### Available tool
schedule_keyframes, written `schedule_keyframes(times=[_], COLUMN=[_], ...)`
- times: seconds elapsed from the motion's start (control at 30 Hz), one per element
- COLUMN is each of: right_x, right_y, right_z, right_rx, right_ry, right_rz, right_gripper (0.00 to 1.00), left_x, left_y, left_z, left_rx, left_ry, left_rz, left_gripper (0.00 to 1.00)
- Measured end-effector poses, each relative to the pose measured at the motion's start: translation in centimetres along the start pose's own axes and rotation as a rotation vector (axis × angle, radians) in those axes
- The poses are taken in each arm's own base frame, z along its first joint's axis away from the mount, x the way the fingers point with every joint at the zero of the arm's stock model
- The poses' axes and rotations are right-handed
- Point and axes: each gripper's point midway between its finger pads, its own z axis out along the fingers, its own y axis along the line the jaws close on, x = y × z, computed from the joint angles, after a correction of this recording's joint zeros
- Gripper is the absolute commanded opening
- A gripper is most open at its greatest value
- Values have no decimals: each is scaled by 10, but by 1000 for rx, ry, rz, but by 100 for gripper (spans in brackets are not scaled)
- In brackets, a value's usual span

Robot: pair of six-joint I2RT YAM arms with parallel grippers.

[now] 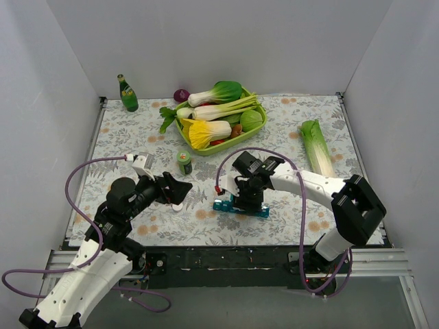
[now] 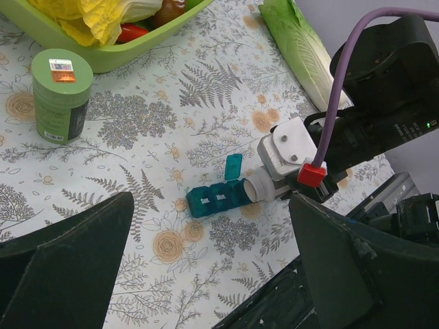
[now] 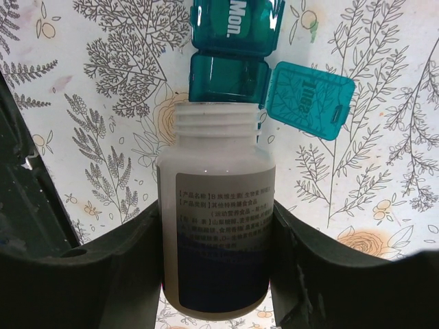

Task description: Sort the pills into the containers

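Observation:
The teal pill organiser (image 1: pixel 240 207) lies near the table's front edge. It also shows in the left wrist view (image 2: pixel 218 197) and the right wrist view (image 3: pixel 233 48). Its third lid (image 3: pixel 305 99) stands open; the "Sun." and "Mon." lids are shut. My right gripper (image 1: pixel 248 195) is shut on a white uncapped pill bottle (image 3: pixel 216 226), tipped on its side with its mouth (image 2: pixel 259 186) at the open compartment. No pills show. My left gripper (image 1: pixel 180 190) is open and empty, above the table left of the organiser, with its fingers (image 2: pixel 62 260) wide apart.
A lime-green vegetable basket (image 1: pixel 206 149) stands at the back middle, with a small green jar (image 1: pixel 184 162) in front of it. A napa cabbage (image 1: pixel 317 146) lies at the right. A green bottle (image 1: pixel 127 94) and a purple onion (image 1: pixel 182 94) stand at the back.

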Motion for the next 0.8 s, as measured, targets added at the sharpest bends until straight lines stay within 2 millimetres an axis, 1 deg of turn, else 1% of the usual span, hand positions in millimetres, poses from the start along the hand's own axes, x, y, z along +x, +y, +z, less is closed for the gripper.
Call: schedule_keyframes(times=[0.13,0.43,0.8], right_x=[-4,0,-1], right_y=[-1,-1,-2], right_z=[-1,4,1], right_rx=[6,3,11], right_ry=[2,56,90], right_rz=[-9,-16,-28], right_gripper=[8,8,8], left_x=[0,3,4], left_y=[0,2,2], left_z=[0,0,1], left_rx=[0,-2,-2], left_ry=[-1,6,8], left_rz=[1,0,0], left_gripper=[98,98,98])
